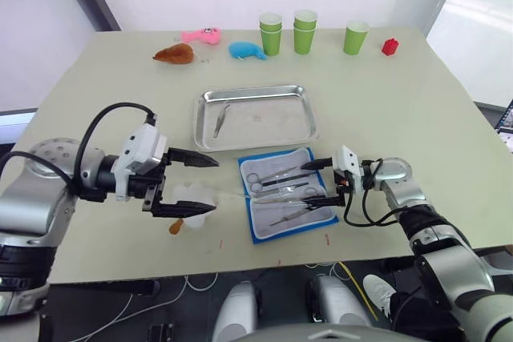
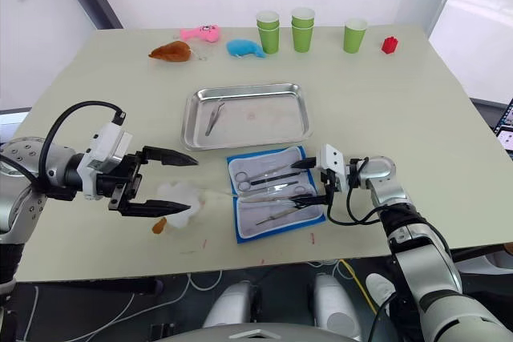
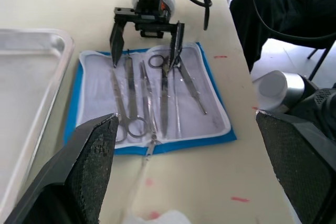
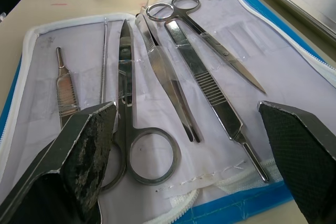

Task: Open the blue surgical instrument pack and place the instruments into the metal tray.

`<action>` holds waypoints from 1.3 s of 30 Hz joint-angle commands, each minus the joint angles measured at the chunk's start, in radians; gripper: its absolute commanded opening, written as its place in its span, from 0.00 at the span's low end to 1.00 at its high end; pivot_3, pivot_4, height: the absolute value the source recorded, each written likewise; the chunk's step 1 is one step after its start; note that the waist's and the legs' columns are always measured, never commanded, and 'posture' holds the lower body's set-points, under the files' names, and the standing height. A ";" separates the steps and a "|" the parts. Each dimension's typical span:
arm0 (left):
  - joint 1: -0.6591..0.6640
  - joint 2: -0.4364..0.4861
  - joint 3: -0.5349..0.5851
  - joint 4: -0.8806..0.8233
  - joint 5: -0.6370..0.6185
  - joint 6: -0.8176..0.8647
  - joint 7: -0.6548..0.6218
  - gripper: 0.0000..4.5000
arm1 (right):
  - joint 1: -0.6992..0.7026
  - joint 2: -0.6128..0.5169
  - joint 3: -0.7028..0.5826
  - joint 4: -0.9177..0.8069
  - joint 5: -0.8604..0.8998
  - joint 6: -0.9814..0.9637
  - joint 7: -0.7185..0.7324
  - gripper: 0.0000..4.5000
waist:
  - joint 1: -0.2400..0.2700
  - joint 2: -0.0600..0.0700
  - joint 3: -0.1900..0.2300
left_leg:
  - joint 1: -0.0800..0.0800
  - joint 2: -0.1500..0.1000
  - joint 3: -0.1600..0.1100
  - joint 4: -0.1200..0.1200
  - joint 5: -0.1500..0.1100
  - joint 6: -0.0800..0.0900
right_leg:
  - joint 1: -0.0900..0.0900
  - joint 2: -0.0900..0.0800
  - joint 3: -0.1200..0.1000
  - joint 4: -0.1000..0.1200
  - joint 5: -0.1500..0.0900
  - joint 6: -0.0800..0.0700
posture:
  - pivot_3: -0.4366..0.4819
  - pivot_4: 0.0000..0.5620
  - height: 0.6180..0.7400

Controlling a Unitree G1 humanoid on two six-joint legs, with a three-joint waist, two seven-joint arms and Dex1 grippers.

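Observation:
The blue surgical instrument pack (image 1: pixel 263 223) lies open on the table just in front of the metal tray (image 1: pixel 264 95), lining up. Several silver instruments (image 4: pixel 181 59) rest in its sleeves, among them scissors (image 4: pixel 126 77), tweezers and a thin probe. One more instrument (image 1: pixel 221 118) lies in the tray's left part. My right gripper (image 1: pixel 306 186) is open, low over the pack's right edge, its fingers straddling the handle ends. My left gripper (image 1: pixel 215 187) is open to the left of the pack, with nothing between its fingers.
A white fluffy toy (image 1: pixel 192 198) with an orange bit sits under my left gripper, a thin string running toward the pack. Along the far edge stand green cups (image 1: pixel 304 31), a red block (image 1: pixel 389 46), and blue (image 1: pixel 247 51), pink (image 1: pixel 200 35) and brown (image 1: pixel 175 54) plush toys.

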 commanded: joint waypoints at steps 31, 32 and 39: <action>-0.184 -0.427 -0.312 0.331 0.387 -0.156 0.369 0.27 | 0.057 0.001 0.073 0.104 -0.098 0.030 -0.030 1.00 | -0.001 -0.004 -0.003 | 0.001 0.000 0.000 0.000 0.000 0.000 | 0.000 0.002 0.000 0.001 0.004 0.000 | 0.48 0.27 1.00; -0.184 -0.430 -0.314 0.344 0.391 -0.167 0.367 0.27 | 0.057 0.001 0.073 0.104 -0.098 0.030 -0.030 1.00 | 0.000 -0.004 -0.003 | 0.000 0.000 0.000 0.000 0.000 0.000 | 0.000 0.002 0.000 0.001 0.004 0.000 | 0.48 0.27 1.00; -0.205 -0.442 -0.340 0.418 0.414 -0.210 0.334 0.27 | 0.053 0.003 0.072 0.107 -0.098 0.029 -0.033 1.00 | 0.000 -0.004 -0.004 | 0.001 0.000 0.000 0.000 0.000 0.000 | 0.001 0.002 0.000 0.001 0.004 0.000 | 0.48 0.27 1.00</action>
